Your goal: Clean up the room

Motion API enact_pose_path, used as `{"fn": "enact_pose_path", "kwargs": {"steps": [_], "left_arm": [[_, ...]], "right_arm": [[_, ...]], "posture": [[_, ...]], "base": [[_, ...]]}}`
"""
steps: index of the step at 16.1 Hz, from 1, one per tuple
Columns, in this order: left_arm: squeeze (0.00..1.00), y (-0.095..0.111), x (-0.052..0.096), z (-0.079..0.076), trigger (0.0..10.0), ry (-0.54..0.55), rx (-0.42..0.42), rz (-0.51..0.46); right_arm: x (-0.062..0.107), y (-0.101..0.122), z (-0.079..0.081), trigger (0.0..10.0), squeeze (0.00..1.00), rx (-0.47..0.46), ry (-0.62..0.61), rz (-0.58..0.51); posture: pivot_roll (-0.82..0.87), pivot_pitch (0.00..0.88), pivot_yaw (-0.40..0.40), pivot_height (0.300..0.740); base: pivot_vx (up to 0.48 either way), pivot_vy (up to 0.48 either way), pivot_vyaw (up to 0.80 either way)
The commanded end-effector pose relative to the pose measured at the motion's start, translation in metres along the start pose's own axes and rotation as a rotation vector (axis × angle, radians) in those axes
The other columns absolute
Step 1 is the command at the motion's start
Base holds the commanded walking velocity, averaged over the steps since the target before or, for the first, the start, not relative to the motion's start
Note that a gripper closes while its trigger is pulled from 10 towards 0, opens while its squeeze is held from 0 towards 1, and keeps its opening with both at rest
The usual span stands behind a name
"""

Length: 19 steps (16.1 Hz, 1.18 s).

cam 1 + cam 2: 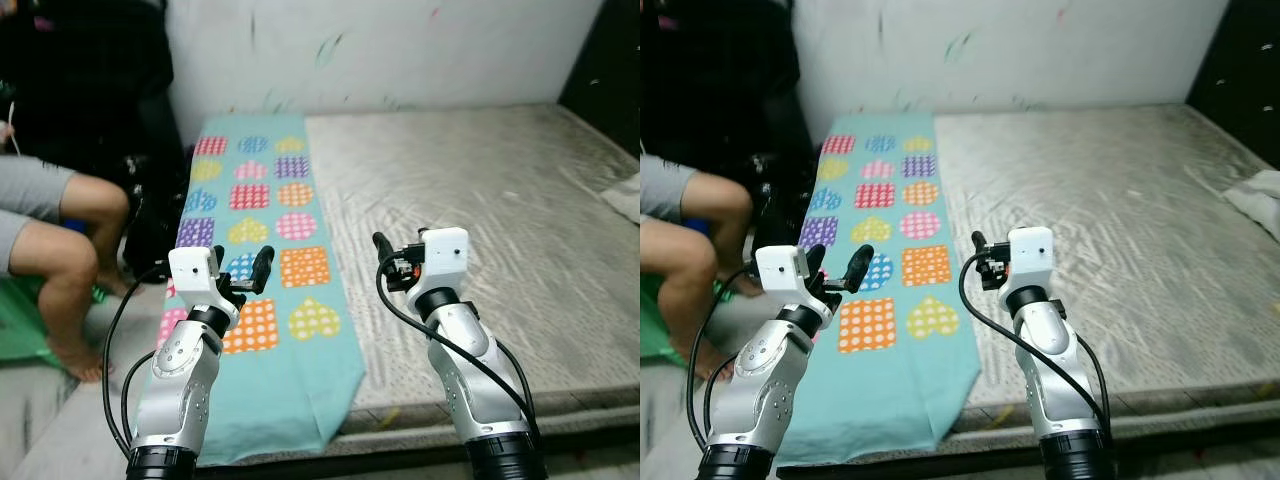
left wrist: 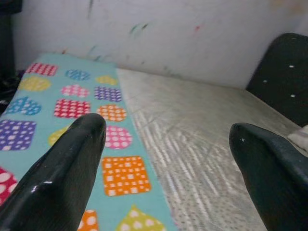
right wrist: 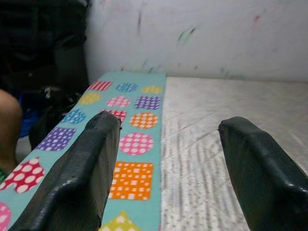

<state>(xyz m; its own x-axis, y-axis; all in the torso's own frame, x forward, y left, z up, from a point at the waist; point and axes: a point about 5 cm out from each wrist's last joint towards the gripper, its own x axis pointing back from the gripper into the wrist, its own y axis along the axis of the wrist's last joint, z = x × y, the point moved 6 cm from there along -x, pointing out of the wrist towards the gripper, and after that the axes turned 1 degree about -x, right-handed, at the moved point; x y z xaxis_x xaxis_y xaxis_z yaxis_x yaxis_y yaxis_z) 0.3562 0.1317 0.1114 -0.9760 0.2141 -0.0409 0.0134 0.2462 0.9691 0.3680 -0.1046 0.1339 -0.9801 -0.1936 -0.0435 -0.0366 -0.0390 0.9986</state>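
The robot faces a bare grey mattress [image 1: 480, 200] with both arms raised in front of it. The left hand [image 1: 243, 272] hovers with its two black fingers spread wide and nothing between them. The right hand [image 1: 392, 262] is likewise wide open and empty, as its wrist view shows.

The thing most likely to need tidying is the teal cloth [image 1: 265, 250] printed with dotted hearts, squares and circles. It lies flat as a long strip on the mattress, its long axis running straight away from the hands toward the white wall [image 1: 400, 50], with its near end hanging over the mattress edge. The left hand hangs directly above the cloth's near part; the right hand hangs over bare mattress just beside the cloth's edge. So the left hand is the nearer one, and the cloth stretches ahead of and below it.

To the left of the left hand, off the mattress side, a person's bent legs [image 1: 60, 250] are seated near the cloth's far edge. I judge that a grasp on the near end would suit folding or lifting the strip.
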Motion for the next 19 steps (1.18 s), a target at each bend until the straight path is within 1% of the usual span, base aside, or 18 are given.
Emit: {"fn": "enact_pose_path", "kwargs": {"steps": [1, 2, 7, 11, 14, 16, 17, 18, 19], "left_arm": [[0.0, 0.004, 0.0, 0.004, 10.0, 0.006, -0.009, -0.005], [0.0, 0.004, 0.0, 0.004, 10.0, 0.006, -0.01, -0.005], [0.0, 0.005, 0.0, 0.003, 10.0, 0.009, -0.01, -0.009], [0.0, 0.003, -0.001, 0.01, 10.0, 0.065, -0.003, -0.001], [0.0, 0.001, 0.001, 0.013, 10.0, 0.082, -0.006, 0.005], [0.0, -0.003, 0.006, 0.02, 10.0, 0.108, -0.01, 0.023], [0.0, -0.002, 0.011, 0.026, 10.0, 0.127, -0.014, 0.022], [0.0, 0.001, 0.018, 0.035, 10.0, 0.156, -0.039, 0.014], [0.0, 0.007, 0.027, 0.046, 10.0, 0.194, -0.083, -0.007]], "right_arm": [[-0.002, 0.003, 0.007, 10.0, 0.0, -0.002, 0.02, -0.011], [-0.002, 0.003, 0.007, 10.0, 0.0, -0.001, 0.02, -0.011], [-0.002, 0.002, 0.005, 10.0, 0.0, 0.006, 0.016, -0.01], [-0.002, 0.001, 0.003, 10.0, 0.0, 0.01, 0.016, -0.01], [-0.002, -0.001, 0.006, 10.0, 0.0, 0.023, 0.033, -0.002], [0.001, -0.011, 0.013, 10.0, 0.0, 0.003, 0.074, 0.05], [0.004, -0.024, 0.014, 10.0, 0.0, 0.041, 0.089, 0.112], [0.009, -0.032, 0.011, 10.0, 0.0, 0.071, 0.083, 0.151], [0.014, -0.035, 0.004, 10.0, 0.0, 0.098, 0.059, 0.165]], "posture": [[-0.13, 0.0, 0.034, 0.74], [-0.13, 0.0, 0.034, 0.74], [-0.13, 0.0, 0.035, 0.74], [-0.13, 0.0, 0.033, 0.74], [-0.12, 0.0, 0.03, 0.74], [-0.12, 0.0, 0.03, 0.74], [-0.12, 0.0, 0.027, 0.74], [-0.12, 0.0, 0.024, 0.74], [-0.12, 0.003, 0.021, 0.74]], "base": [[0.247, 0.0, 0.0], [0.247, 0.0, 0.0], [0.0, 0.0, 0.0], [0.0, 0.0, 0.0], [0.0, 0.0, 0.0], [0.0, 0.0, 0.0], [0.0, 0.0, 0.0], [0.0, 0.0, 0.0], [0.0, 0.0, 0.0]]}}
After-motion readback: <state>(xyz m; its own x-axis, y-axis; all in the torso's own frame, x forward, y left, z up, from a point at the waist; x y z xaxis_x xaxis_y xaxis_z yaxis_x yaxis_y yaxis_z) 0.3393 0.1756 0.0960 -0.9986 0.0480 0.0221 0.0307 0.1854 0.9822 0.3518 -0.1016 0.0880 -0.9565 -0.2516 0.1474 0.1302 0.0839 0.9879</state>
